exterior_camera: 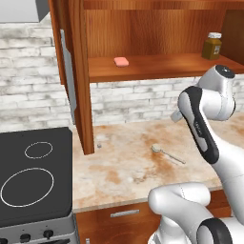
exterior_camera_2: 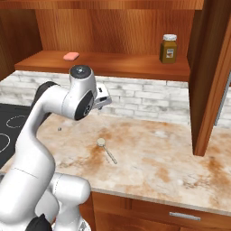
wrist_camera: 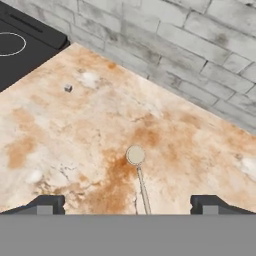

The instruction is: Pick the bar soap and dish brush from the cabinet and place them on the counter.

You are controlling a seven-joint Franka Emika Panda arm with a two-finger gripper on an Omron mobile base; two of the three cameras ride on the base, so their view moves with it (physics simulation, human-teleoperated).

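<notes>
The pink bar soap lies on the wooden shelf of the open cabinet, towards its left. The dish brush, with a pale round head and a thin handle, rests on the beige blotched counter. My gripper hangs above the counter, below shelf height and right of the soap. It is open with nothing between its fingertips, and looks down on the brush.
An amber jar with a white lid stands at the shelf's right end. Open cabinet doors jut out over the counter. The black stovetop lies left. A small dark speck sits on the counter.
</notes>
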